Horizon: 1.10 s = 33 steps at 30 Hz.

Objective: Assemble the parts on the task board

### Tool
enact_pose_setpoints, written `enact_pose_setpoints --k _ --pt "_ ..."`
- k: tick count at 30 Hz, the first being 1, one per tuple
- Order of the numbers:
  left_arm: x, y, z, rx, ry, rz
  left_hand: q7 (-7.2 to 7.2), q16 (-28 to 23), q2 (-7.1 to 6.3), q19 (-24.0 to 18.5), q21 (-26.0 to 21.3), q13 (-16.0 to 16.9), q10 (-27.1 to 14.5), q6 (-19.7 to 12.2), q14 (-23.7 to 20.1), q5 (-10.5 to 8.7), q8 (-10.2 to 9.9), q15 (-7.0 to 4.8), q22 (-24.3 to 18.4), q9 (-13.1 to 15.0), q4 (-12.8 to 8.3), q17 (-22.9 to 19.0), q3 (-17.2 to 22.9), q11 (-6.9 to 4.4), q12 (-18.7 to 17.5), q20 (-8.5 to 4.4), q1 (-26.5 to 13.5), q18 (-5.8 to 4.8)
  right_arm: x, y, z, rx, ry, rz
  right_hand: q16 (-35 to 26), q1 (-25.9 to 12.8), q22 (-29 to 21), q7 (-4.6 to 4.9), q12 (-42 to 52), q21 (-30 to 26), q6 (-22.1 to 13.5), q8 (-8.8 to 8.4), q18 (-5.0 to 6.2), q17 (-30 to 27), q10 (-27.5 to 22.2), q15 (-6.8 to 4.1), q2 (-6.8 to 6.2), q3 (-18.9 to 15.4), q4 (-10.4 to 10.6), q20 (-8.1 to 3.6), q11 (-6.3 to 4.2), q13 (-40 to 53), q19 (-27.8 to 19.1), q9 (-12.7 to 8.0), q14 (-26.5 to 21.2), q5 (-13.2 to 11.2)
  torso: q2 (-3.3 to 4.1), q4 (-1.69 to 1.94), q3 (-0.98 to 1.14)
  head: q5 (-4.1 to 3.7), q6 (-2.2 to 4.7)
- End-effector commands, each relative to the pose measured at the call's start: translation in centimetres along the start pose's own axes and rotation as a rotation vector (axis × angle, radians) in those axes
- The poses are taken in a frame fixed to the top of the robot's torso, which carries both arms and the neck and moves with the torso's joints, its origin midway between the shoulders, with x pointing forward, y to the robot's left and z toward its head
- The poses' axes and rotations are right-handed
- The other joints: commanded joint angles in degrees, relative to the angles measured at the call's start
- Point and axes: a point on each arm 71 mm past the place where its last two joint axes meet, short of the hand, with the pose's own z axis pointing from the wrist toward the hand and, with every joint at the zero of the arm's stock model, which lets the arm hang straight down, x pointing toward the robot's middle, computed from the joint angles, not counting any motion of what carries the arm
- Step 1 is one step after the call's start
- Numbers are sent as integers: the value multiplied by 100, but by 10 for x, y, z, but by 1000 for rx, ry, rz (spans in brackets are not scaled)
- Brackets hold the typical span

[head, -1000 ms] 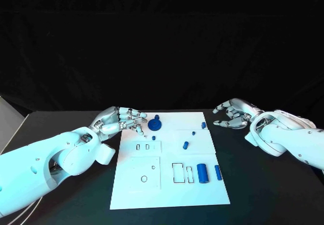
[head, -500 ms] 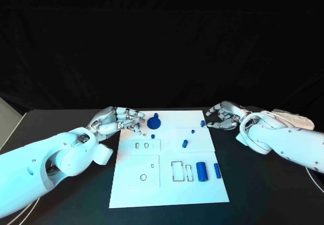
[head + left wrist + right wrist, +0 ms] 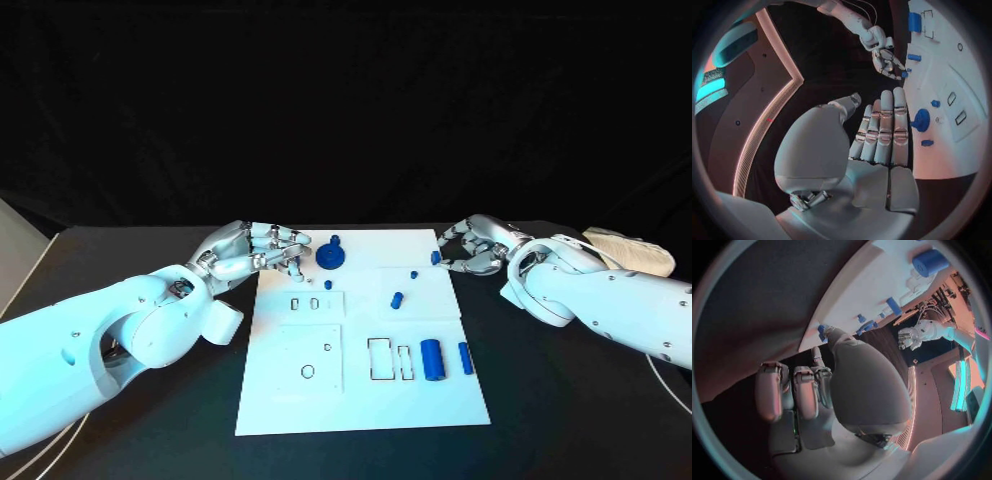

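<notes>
Cool cyan light fell from above on the task board point(image 3: 361, 400), which glowed bright against the dim black table point(image 3: 577, 400) and a dark backdrop. Shadows were faint. Both wrist views bent straight edges into curves inside dark circular frames, tinged pinkish, with the near fingers slightly soft.

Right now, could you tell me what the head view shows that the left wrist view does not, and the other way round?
The head view alone gives the whole task board, with the large blue cylinder and slim blue bar toward its near end. The left wrist view alone gives the inner side of the left hand, fingers straight, side by side and holding nothing. Both show the round blue part near the left hand, and the right hand at the board's far right edge.
</notes>
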Motion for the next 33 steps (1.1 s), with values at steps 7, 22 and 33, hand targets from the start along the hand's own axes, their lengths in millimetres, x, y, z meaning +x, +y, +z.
enact_pose_setpoints --k 7,22,33 --pt "2 -1 0 9 19 -4 -6 -40 56 -41 44 4 -30 -22 -31 0 -26 -8 12 8 -44 7 -2 -21 -14 1 21 55 5 1 1 -1 34 -7 23 -34 545 -14 40 39 169 88 -70 1510 500 0 78 71 60 1 26 1423 311 30 607 103 -4 -11 3 10 -30" --pt "1 -1 0 7 18 -3 -6 -40 56 -41 44 4 -30 -22 -31 0 -26 -8 12 8 -44 7 -2 -21 -14 1 21 55 8 4 5 -2 48 -4 23 -33 574 -60 85 58 272 135 -75 1510 545 -68 142 225 74 -55 -12 1464 320 37 607 204 -4 -1 0 40 -53" --pt "1 0 0 5 18 -2 -6 -40 56 -41 44 4 -30 -22 -31 0 -26 -8 12 8 -44 7 -2 -21 -14 1 21 55 10 5 7 1 55 -3 23 -34 574 -62 88 58 272 134 -75 1510 548 -72 139 233 74 -59 -14 1467 320 36 607 207 -4 -1 0 36 -53"
